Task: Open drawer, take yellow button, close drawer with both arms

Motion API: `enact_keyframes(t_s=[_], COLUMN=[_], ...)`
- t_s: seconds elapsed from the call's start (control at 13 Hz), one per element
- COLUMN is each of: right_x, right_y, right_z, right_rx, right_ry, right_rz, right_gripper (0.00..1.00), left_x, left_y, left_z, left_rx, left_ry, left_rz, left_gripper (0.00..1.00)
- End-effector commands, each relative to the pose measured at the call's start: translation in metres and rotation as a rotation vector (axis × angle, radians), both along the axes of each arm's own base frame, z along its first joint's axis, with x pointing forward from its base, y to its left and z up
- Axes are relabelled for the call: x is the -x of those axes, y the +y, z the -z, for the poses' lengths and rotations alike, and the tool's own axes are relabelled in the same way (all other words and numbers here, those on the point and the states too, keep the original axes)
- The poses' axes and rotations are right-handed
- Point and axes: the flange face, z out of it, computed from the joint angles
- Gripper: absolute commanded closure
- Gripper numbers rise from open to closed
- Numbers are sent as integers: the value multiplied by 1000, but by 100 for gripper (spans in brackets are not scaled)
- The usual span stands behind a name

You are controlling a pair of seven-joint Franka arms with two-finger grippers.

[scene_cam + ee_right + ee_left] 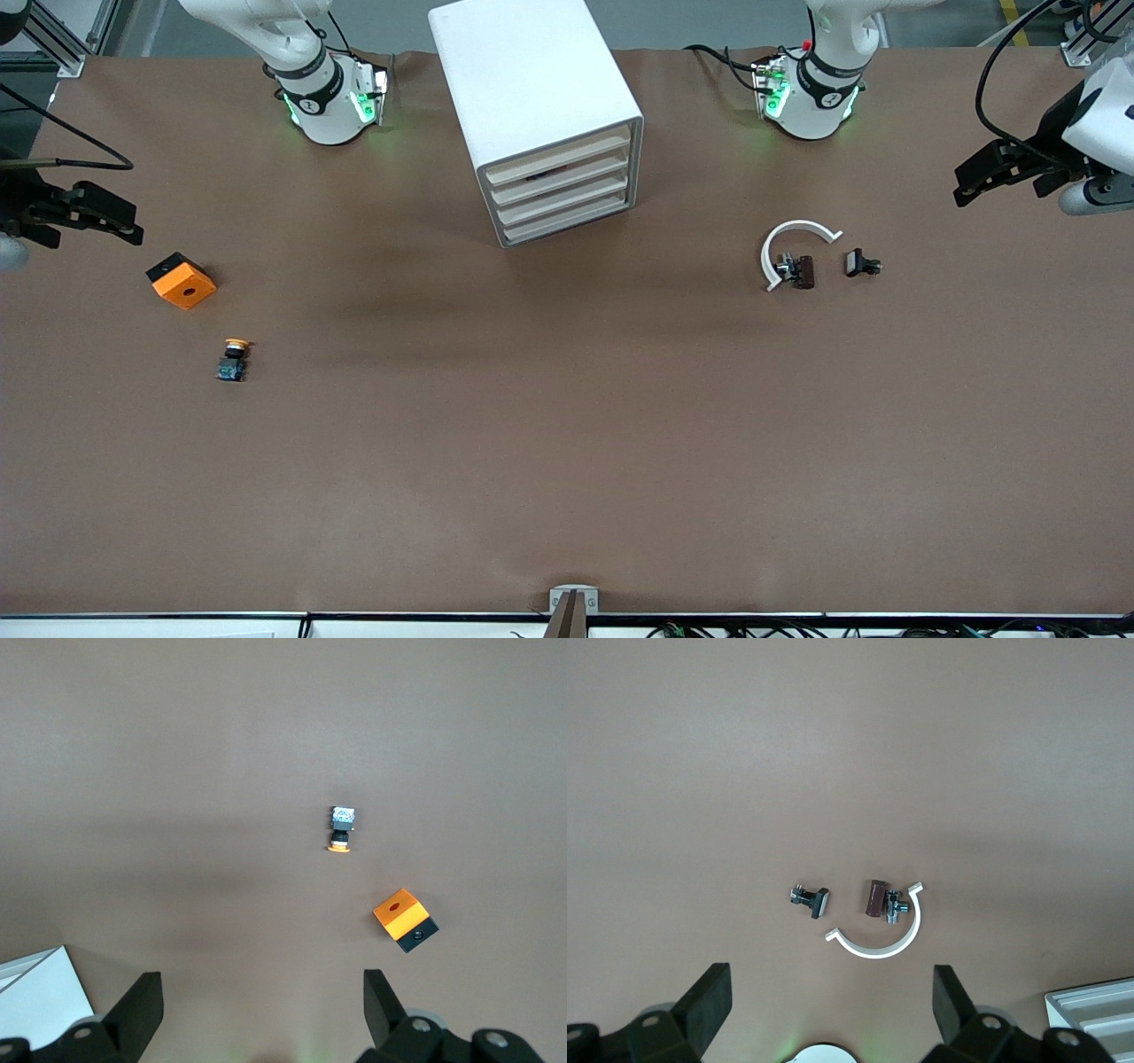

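The white cabinet [532,89] stands between the two arm bases. Its front is turned toward the front camera, and the top drawer [567,156] sits flush with the three below it. The button [234,359] [340,831] lies on the bare table toward the right arm's end, with its yellow-orange cap on a dark base. My right gripper [135,226] [263,1001] hangs open and empty over that end, beside the orange block. Over the left arm's end my left gripper [961,184] [833,1001] is open too, holding nothing.
An orange square block [182,280] [404,919] with a hole lies near the button, farther from the front camera. Toward the left arm's end lie a white C-shaped clamp [793,244] [877,935], a brown part [803,271] and a small black part [861,263] [811,899].
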Motion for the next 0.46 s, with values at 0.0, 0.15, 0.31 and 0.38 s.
enact_keyframes(t_s=[0.0, 0.15, 0.31, 0.38], right_x=[1, 0, 0, 0], right_y=[3, 3, 3, 3], right_z=[-5, -5, -5, -5], right_rx=[-3, -1, -2, -2], right_ry=[1, 1, 1, 1], right_rz=[-3, -2, -3, -3], right_gripper=[0, 0, 0, 0], left_x=[-7, -7, -9, -9], left_y=[3, 0, 0, 0], left_z=[-7, -7, -4, -4], left_rx=[17, 15, 16, 16], left_ry=[0, 2, 8, 10], left_rz=[11, 20, 27, 29], left_gripper=[0, 0, 0, 0])
